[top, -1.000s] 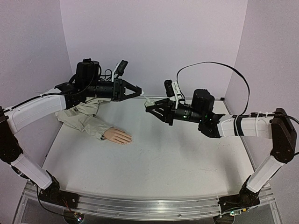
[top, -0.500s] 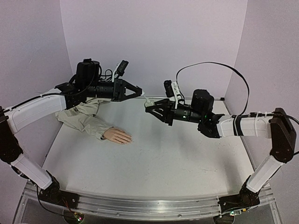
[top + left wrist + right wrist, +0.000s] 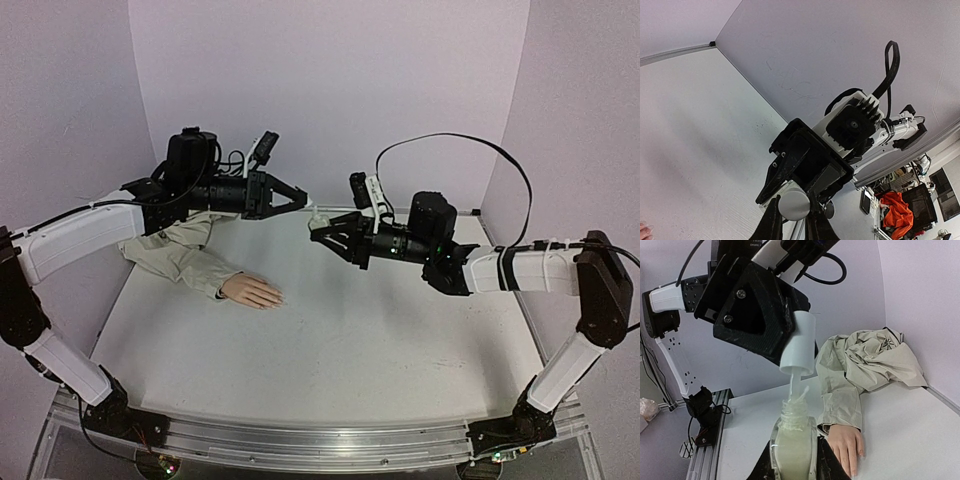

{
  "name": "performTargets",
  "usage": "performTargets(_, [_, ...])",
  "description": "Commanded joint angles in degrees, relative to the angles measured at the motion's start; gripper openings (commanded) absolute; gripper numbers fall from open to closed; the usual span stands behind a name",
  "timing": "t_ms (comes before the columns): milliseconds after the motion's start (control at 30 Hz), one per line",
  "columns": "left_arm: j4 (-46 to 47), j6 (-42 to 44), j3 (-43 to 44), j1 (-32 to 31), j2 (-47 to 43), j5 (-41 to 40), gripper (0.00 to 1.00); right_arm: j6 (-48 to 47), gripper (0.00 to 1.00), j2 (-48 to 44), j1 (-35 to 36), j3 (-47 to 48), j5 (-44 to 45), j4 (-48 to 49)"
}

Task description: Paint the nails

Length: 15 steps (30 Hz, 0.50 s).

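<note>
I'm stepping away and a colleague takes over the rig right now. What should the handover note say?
Left gripper: shut on the white cap. The brush stem under it reaches down into the bottle neck.
Right gripper: shut on the bottle, held in the air.
Mannequin hand: flat on the table, left of and nearer than both grippers, with the sleeve behind it.
Done: the cap is off the bottle.
Left: draw the brush clear and paint the nails. No polish shows on them.
</note>
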Motion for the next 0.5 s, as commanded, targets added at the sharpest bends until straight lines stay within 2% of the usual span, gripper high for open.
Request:
performTargets(0, [2.6,1.0,0.2,-0.3,0.0,0.9,0.00,0.1,0.00,-1.4,0.5,2.6,-0.2,6.3])
performTargets(467, [-0.2,1.9,0.3,-1.1,0.9,1.4,0.00,0.0,0.00,-0.9,0.5,3.5,-0.4,6.2])
